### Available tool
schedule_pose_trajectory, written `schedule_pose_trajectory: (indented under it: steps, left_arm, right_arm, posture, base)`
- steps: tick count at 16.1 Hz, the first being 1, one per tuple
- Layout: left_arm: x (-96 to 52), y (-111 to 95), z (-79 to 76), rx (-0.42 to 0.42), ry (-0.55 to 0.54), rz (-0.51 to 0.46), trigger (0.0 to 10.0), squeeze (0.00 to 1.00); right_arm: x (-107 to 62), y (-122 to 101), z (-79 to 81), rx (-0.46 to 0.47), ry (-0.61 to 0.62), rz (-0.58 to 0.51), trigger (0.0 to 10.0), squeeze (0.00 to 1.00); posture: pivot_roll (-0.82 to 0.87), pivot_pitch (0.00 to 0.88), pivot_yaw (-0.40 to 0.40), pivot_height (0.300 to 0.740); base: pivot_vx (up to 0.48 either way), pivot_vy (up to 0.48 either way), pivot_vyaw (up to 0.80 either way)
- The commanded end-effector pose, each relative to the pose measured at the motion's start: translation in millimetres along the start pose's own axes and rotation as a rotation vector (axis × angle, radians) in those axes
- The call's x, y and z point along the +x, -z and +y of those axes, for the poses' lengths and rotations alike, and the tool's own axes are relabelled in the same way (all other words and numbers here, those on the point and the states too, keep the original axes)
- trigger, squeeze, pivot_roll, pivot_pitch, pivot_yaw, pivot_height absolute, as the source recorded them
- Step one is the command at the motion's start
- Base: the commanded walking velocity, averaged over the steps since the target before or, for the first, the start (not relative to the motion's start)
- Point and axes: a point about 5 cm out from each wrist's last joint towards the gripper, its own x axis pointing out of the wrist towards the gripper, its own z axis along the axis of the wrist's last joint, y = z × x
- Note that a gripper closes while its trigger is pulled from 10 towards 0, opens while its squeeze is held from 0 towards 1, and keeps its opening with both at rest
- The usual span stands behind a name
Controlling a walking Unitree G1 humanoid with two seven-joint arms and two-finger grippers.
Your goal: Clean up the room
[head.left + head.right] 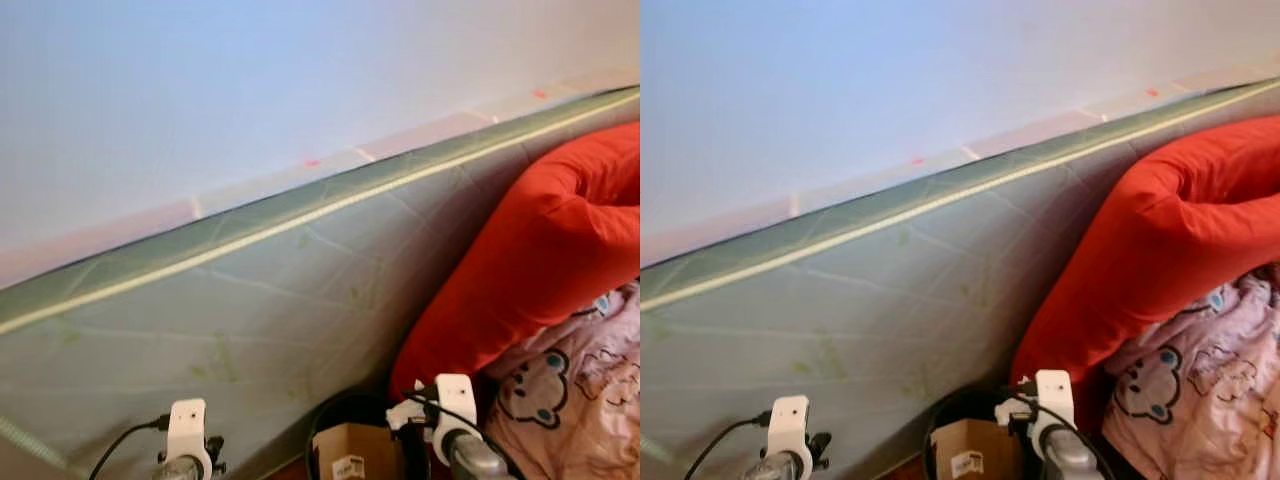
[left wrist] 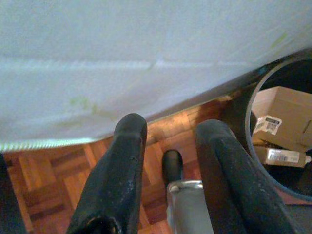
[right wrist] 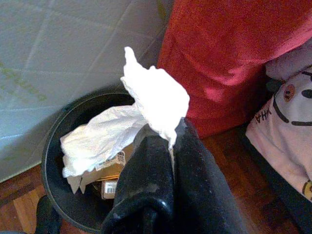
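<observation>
Wall [image 1: 250,80]: pale, upper left and across the top of the head view.

Mattress [image 1: 250,300]: pale green, quilted, stood on edge against the wall; takes the left and centre of the frame, its top edge running up to the right.

Left gripper [image 2: 168,161]: lower left of the head view at the wrist mount; in its wrist view the two black fingers stand apart with nothing between them, over the wood floor [image 2: 44,180] beside the mattress foot. Idle, probably kept clear of the working arm.

Bin [image 3: 73,195]: black, round, bottom centre of the head view, against the mattress. Holds a box [image 1: 350,450] and labelled packets.

Tissue [image 3: 151,97]: white, crumpled, the task's item. Pinched between the closed fingers of the right gripper [image 3: 168,139], one end trailing down over the bin mouth. Held high and over the opening, likely so it falls in on release; whether the trailing end touches the contents is hard to tell.

Cushion [image 1: 530,260]: red, right of frame, leaning on the mattress.

Quilt [image 1: 570,400]: pink, cartoon print, lower right corner, beside the bin.
</observation>
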Motion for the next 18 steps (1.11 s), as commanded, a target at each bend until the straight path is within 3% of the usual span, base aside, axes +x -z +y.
schedule_pose_trajectory:
  steps: [1, 5, 11, 18]
  left_arm:
    - [-0.1, 0.4, 0.4, -0.001, 0.001, -0.001, 10.0, 0.00]
    - [-0.1, 0.4, 0.3, -0.002, 0.004, 0.002, 10.0, 0.00]
    - [0.0, 1.0, 0.1, -0.002, 0.009, 0.010, 10.0, 0.00]
    - [0.0, 1.3, 0.4, 0.009, 0.007, 0.016, 10.0, 0.00]
  right_arm:
    - [-0.2, 0.2, -0.4, 0.000, -0.003, -0.005, 10.0, 0.00]
    - [-0.1, 0.0, 0.4, 0.000, -0.015, -0.001, 10.0, 0.00]
    - [0.0, 0.0, 0.7, 0.001, -0.022, 0.002, 10.0, 0.00]
    - [-0.1, -1.0, 0.6, 0.009, -0.021, -0.012, 10.0, 0.00]
  posture:
    - [-0.05, 0.000, -0.019, 0.740]
    - [-0.05, 0.000, -0.018, 0.740]
    - [-0.05, 0.000, -0.019, 0.740]
    - [-0.05, 0.000, -0.018, 0.740]
  base:
    - [0.000, 0.000, 0.00]
    - [0.000, 0.000, 0.00]
    - [-0.301, 0.000, 0.00]
    - [0.000, 0.000, 0.00]
